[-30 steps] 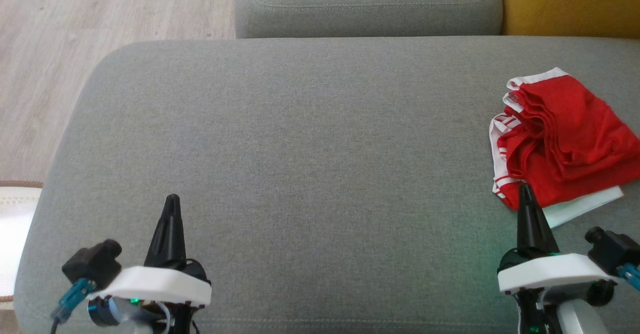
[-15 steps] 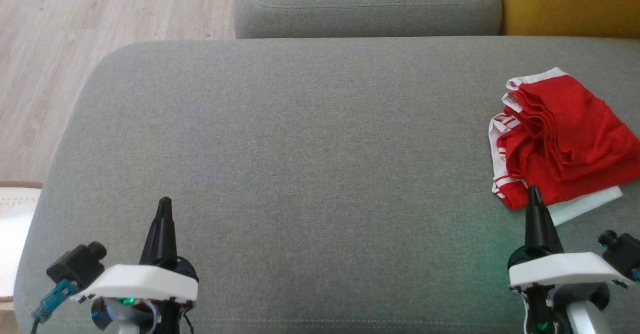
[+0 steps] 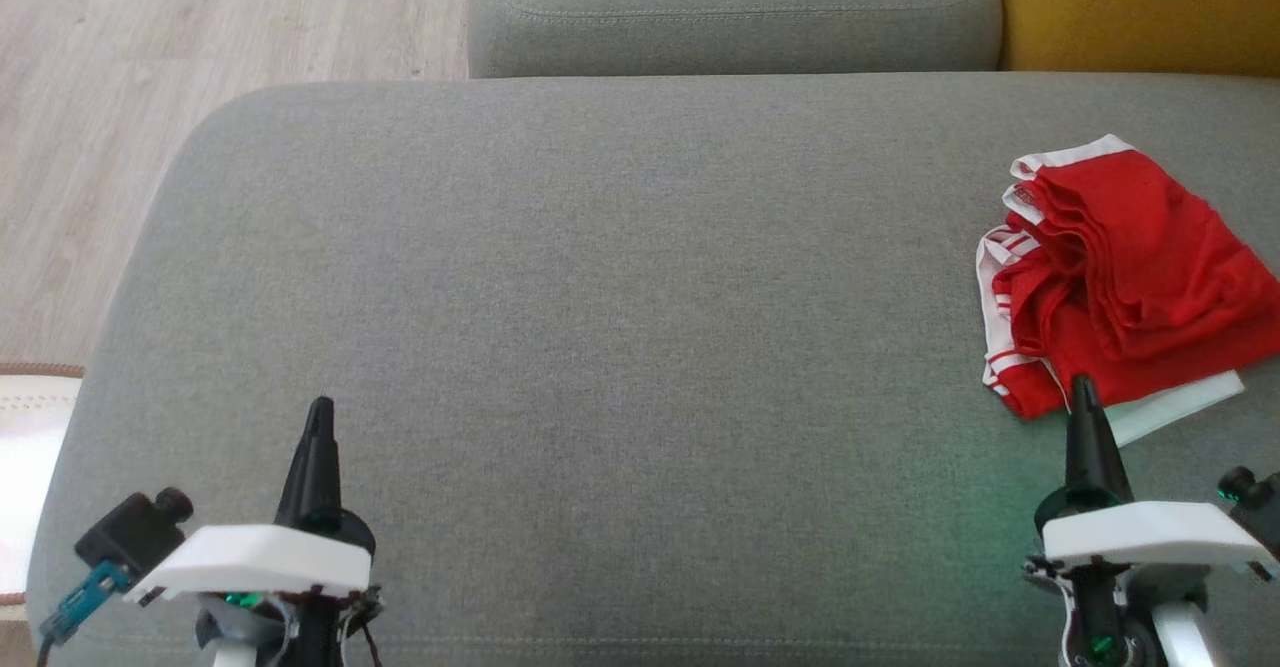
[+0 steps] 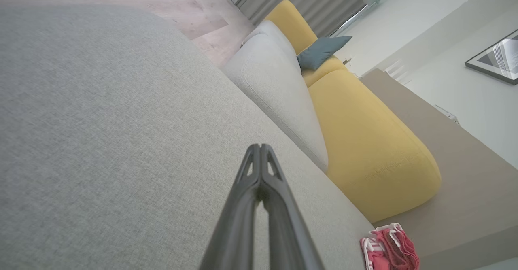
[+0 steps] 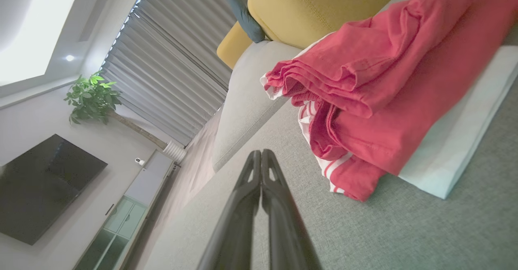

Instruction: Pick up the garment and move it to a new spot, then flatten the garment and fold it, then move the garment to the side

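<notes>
The garment is lying bunched at the right end of the seat cushion, running off the right edge of the head view. It is showing as soft red cloth gathered into loose rolled pleats, with white edging carrying thin red stripes along its left border. A flat white piece with straight edges is sticking out from under its near side; whether that belongs to the garment I cannot tell.

The right claw is hovering just beside the garment's near edge, its two long dark fingers pressed together and gripping nothing. The left claw is pointing over bare cushion well apart from the garment, its fingers likewise pinched together and empty.

The seat cushion is spreading wide, covered in grey, finely woven fabric with rounded corners. A grey back cushion with a stitched seam is sitting behind it, and a mustard-yellow cushion is sitting beside that. Pale wood-grain floor is showing at the left, with a white rug at its edge. In the right wrist view, pleated grey curtains, a leafy plant and a dark screen are showing.
</notes>
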`<state>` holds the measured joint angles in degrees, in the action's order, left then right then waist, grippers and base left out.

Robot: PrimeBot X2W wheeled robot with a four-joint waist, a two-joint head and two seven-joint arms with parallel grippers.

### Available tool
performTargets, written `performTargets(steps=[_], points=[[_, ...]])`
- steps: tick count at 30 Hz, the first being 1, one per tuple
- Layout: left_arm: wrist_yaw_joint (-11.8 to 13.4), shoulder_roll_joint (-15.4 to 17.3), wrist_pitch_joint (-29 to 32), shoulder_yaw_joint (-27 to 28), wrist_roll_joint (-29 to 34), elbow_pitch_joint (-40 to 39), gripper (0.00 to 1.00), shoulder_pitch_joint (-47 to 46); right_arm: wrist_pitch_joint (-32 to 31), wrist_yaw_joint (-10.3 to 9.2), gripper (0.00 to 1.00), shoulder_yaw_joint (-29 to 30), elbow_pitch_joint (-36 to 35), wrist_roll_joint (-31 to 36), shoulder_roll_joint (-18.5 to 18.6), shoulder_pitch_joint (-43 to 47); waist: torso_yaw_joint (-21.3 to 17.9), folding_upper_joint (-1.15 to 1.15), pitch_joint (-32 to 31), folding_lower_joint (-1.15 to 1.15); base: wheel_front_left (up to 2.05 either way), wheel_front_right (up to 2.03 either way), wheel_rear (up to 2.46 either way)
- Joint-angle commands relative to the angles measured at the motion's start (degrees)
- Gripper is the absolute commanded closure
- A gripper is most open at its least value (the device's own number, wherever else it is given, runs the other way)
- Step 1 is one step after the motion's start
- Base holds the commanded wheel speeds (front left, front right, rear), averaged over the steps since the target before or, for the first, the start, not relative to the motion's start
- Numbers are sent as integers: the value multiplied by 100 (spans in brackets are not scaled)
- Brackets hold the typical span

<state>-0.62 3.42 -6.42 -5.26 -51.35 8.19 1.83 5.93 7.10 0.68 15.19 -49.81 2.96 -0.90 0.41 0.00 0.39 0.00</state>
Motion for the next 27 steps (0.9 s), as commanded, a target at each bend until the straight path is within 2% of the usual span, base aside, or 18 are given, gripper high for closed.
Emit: performTargets(steps=[1,27], points=[[-63,98,31,145,-133,-152,100,-344,-50,19,100,-25,-172,-148,113,-327,0,0,0,0,0,0,0],[-320,121,455,452,-1861,145,100,-523,-475,27,100,143,-154,-1903,123,-402,-17,0,-8,0,0,0,0]])
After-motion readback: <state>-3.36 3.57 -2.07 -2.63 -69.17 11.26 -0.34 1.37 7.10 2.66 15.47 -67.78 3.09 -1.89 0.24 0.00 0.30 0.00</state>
